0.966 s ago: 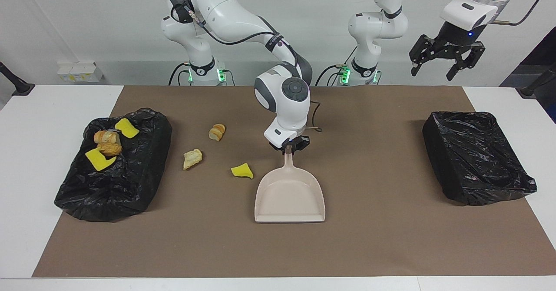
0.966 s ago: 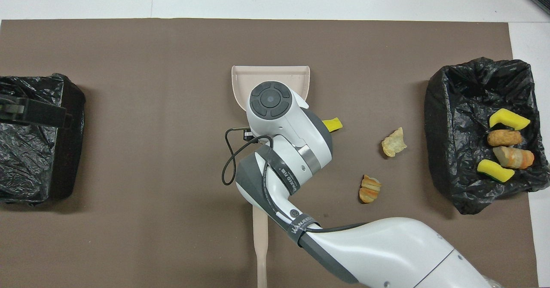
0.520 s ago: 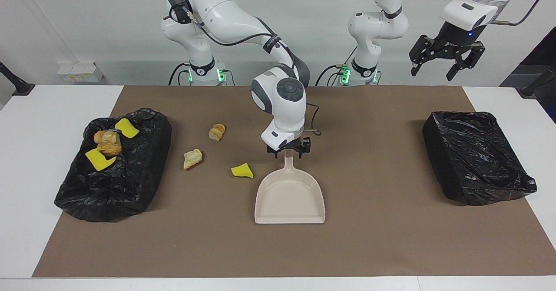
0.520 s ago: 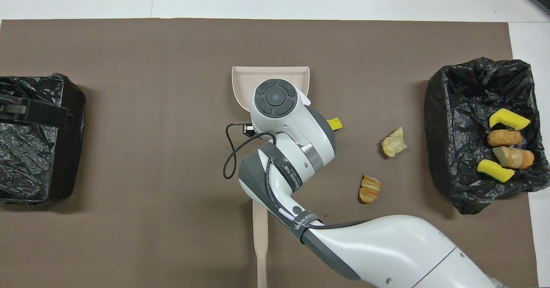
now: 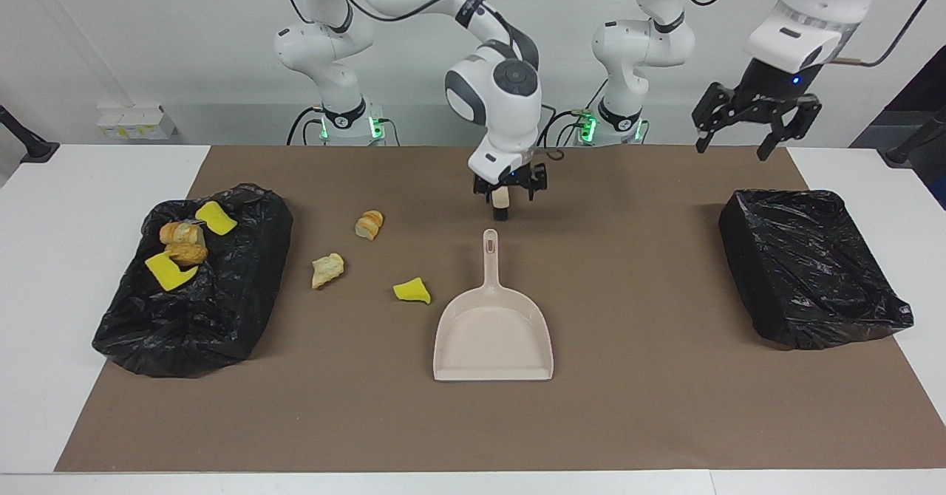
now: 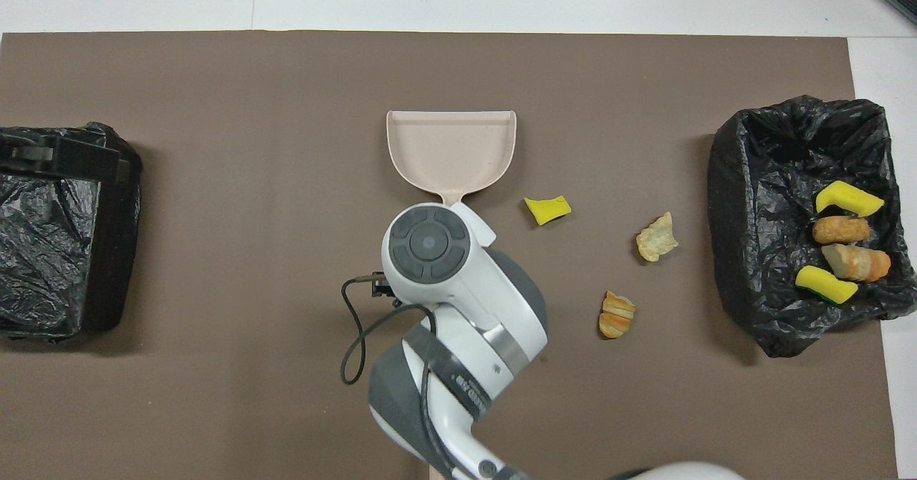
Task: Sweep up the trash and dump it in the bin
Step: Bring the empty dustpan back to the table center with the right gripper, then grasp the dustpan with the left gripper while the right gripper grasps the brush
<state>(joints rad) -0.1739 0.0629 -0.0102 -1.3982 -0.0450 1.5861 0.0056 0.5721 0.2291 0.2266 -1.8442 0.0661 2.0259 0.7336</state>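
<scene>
I see my right gripper released above the dustpan handle; left gripper (also released) starts to move, sponge scrap at the dustpan's ten o'clock.

You see: mat matt brown, paper-like. Dustpan smooth beige plastic, dull sheen. Bin liners crinkled glossy black plastic film. Sponge bit porous yellow foam. Bread bits rough, crusty. Table smooth white.

wall: plain white | table: white (brown mat over most)
</scene>
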